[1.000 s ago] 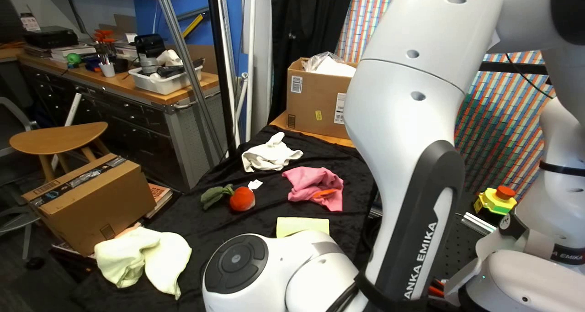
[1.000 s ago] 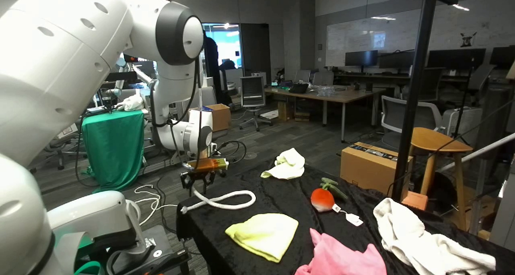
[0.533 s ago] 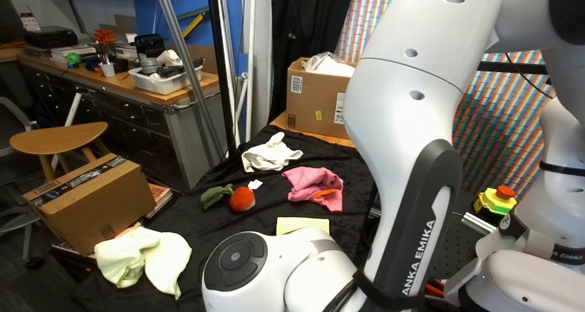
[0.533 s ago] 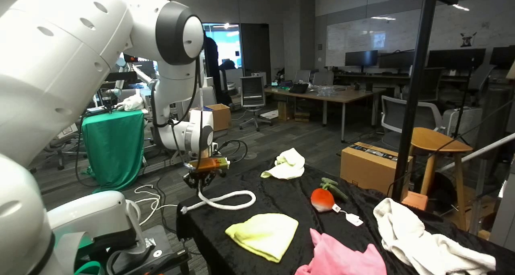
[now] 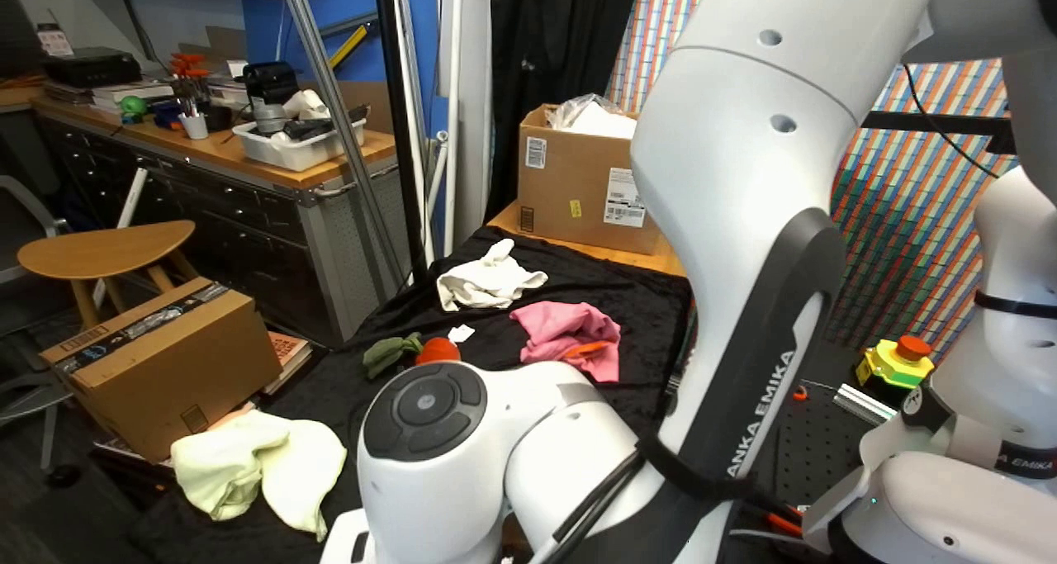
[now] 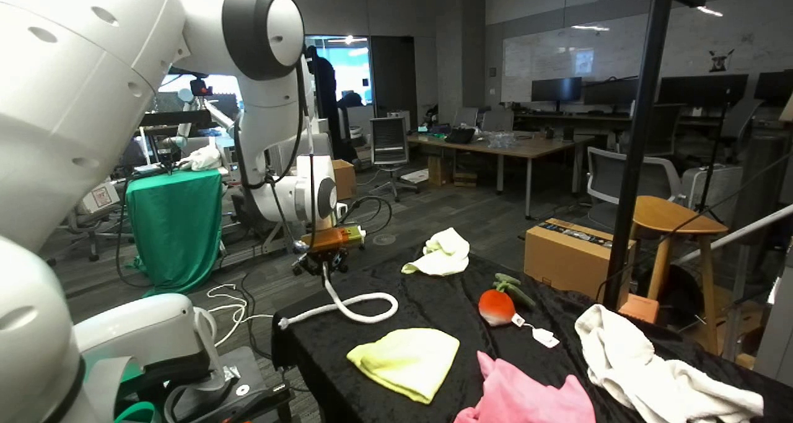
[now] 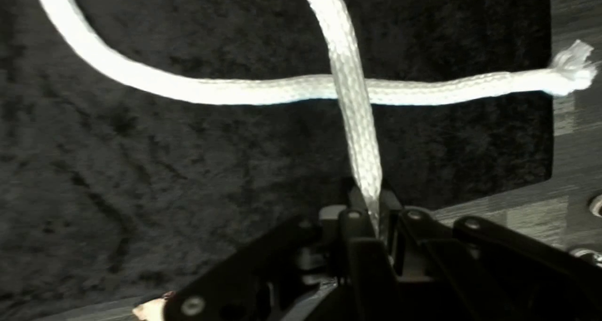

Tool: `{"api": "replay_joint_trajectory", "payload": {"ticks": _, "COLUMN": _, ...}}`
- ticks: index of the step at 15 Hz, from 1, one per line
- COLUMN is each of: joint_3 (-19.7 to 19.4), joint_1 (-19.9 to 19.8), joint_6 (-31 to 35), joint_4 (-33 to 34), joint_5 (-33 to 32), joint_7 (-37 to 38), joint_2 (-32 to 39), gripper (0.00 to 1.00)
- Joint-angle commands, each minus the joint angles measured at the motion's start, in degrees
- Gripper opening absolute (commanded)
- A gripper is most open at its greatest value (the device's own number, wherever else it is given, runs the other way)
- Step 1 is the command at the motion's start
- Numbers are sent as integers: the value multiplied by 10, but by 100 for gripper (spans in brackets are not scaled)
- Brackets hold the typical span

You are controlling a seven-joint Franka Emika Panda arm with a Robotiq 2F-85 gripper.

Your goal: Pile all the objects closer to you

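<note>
My gripper [image 7: 375, 203] is shut on one end of a white braided rope [image 7: 263, 90], just above the black-covered table. From the jaws the rope hangs to the cloth, loops round and crosses under itself, its frayed end at the table edge. In an exterior view a yellow cloth [image 6: 406, 361] lies close to the rope. Both exterior views show a red plush vegetable [image 6: 495, 305] with green leaves, a pink cloth [image 6: 526, 395], a white cloth [image 6: 663, 373] and a pale yellow cloth [image 6: 443, 252], all apart from the gripper [image 6: 325, 265].
Black fabric [image 6: 446, 314] covers the table, whose near corner lies beside the rope. A cardboard box [image 6: 576, 256] and a black post [image 6: 638, 138] stand beyond its edge. Another large box [image 5: 578, 184] sits at the table's end. Cables [image 5: 611, 490] run along my arm.
The jaws have gone from open to shut on the rope. My gripper has risen slightly and shifted, lifting the rope's held end. The arm now hides the yellow cloth in an exterior view.
</note>
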Motion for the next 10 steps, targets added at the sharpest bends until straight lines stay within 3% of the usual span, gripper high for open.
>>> {"api": "replay_joint_trajectory", "payload": {"ticks": 1, "joint_3": -43, "joint_1": 20, "joint_6": 34, "joint_4": -72, "joint_5": -31, "joint_7": 91, "joint_2": -115, "gripper": 9}}
{"api": "replay_joint_trajectory", "payload": {"ticks": 6, "joint_3": -72, "joint_1": 6, "joint_6": 34, "joint_4": -153, "joint_5": -47, "joint_7": 194, "joint_2": -277, "gripper": 9}}
{"api": "replay_joint_trajectory", "payload": {"ticks": 10, "joint_3": -76, "joint_1": -33, "joint_6": 17, "joint_4": -202, "joint_5": -44, "joint_7": 253, "joint_2": -405, "gripper": 9}}
